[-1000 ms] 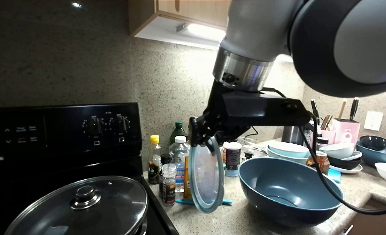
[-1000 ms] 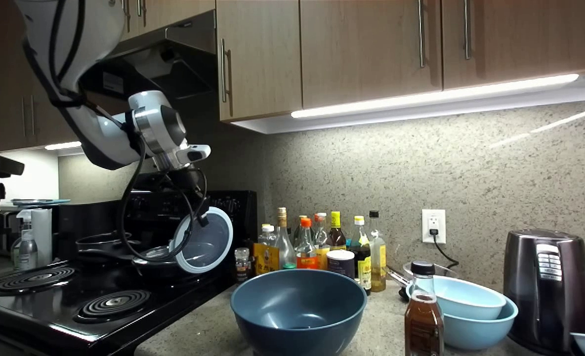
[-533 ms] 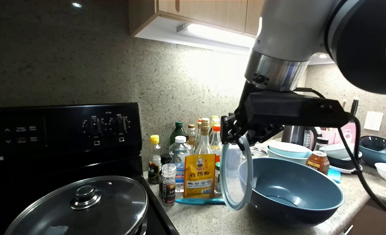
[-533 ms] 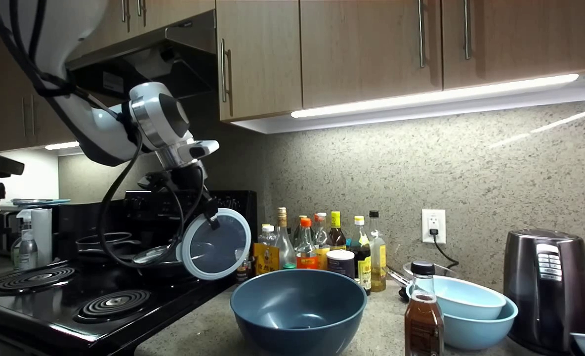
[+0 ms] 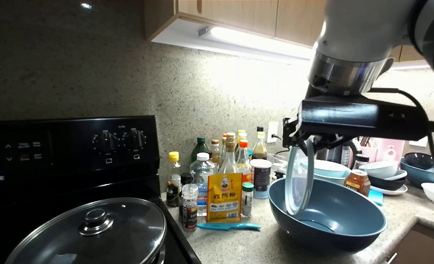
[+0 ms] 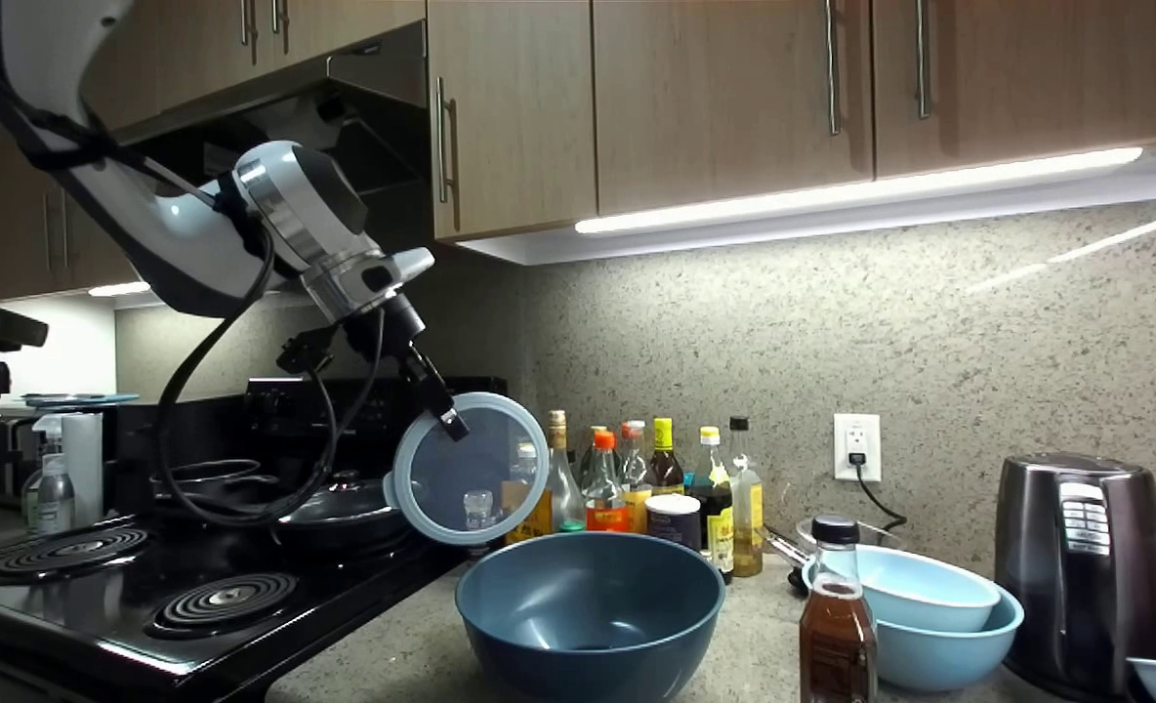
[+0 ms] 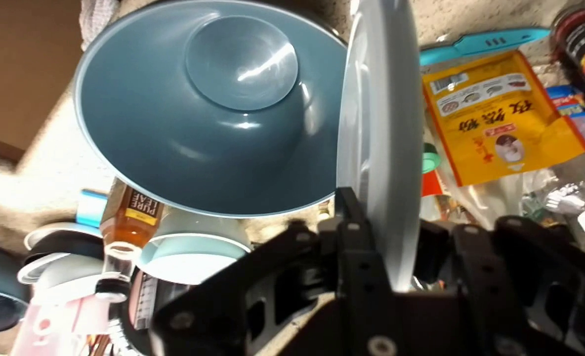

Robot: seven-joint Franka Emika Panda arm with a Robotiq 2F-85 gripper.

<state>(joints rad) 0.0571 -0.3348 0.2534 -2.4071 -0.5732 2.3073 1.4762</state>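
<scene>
Gripper (image 6: 453,424) pinches the lid (image 7: 394,123) by its edge, jaws nearly together — lid steep beneath it, bowl (image 5: 327,240) and packet (image 5: 224,198) lower down.

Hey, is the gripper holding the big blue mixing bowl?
No, the gripper is closed on the round translucent lid, while the mixing bowl stands on the counter.

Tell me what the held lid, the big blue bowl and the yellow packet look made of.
Lid: see-through centre, so clear plastic or glass; its satin, pale blue border may be plastic or silicone.
Bowl: probably glossy plastic, smooth and evenly coloured with bright glints; perhaps glazed ceramic.
Packet: likely smooth plastic film, judging by its flat, printed pouch shape.
</scene>
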